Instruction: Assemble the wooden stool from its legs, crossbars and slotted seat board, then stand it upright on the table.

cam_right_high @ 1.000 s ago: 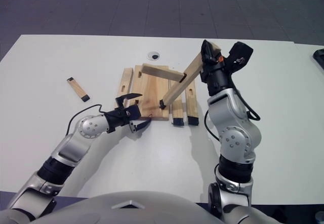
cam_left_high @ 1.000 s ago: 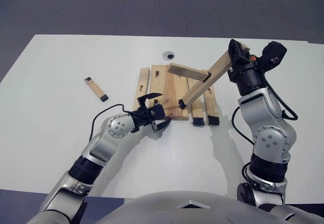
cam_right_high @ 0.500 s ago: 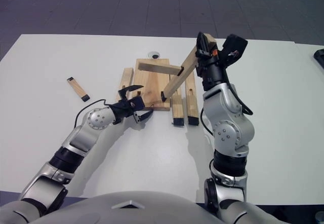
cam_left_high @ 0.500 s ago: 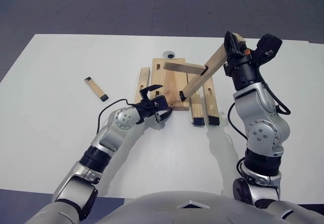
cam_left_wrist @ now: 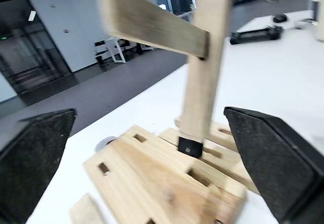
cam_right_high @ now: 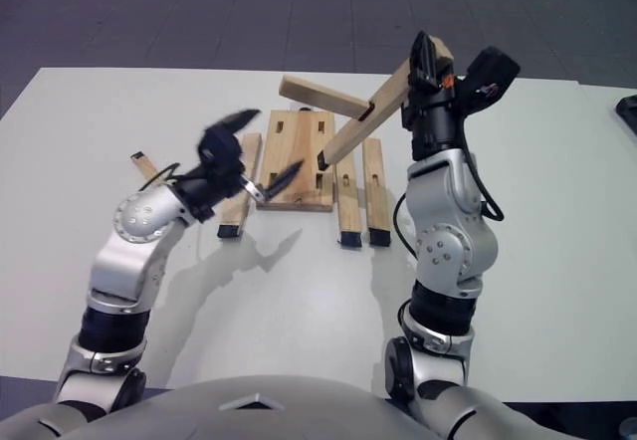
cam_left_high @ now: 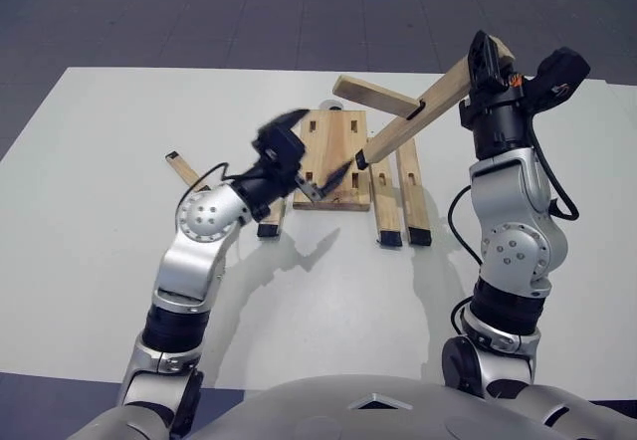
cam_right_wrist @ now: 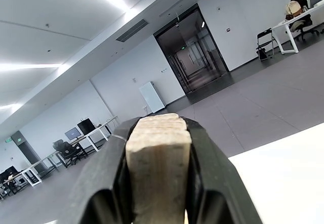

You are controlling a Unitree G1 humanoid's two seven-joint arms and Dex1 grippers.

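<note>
Short wooden bar (cam_left_high: 180, 167): lies flat left of centre on the white table (cam_left_high: 90, 261), black-tipped, its near end hidden behind my left forearm.
Left arm: comes up from the lower left of the frame and bends at the elbow, with the forearm angled up and right toward the middle.
Left gripper (cam_left_high: 307, 149): released. My fingers (cam_left_wrist: 38, 158) are spread wide and hold nothing. It hovers over the left part of the seat board.
Loose leg (cam_right_high: 237, 199): flat on the table just beside the board's left edge, black cap at the near end.
Seat board (cam_left_high: 334, 144): flat at upper centre of the table, with its slots showing.
Crossbar (cam_left_high: 376, 97): plugged into the held leg and sticking out to the left above the board's far end.
Held leg (cam_left_high: 418, 124): tilted, running from the board's right edge up to the upper right. The black cap is at the low end, and I cannot tell if it touches the board.
Two legs (cam_left_high: 384, 199): lying side by side just right of the board.
Right gripper (cam_left_high: 485, 54): clenched on the held leg's top end.
Right arm: stands nearly upright along the right of the frame, wrist uppermost.
</note>
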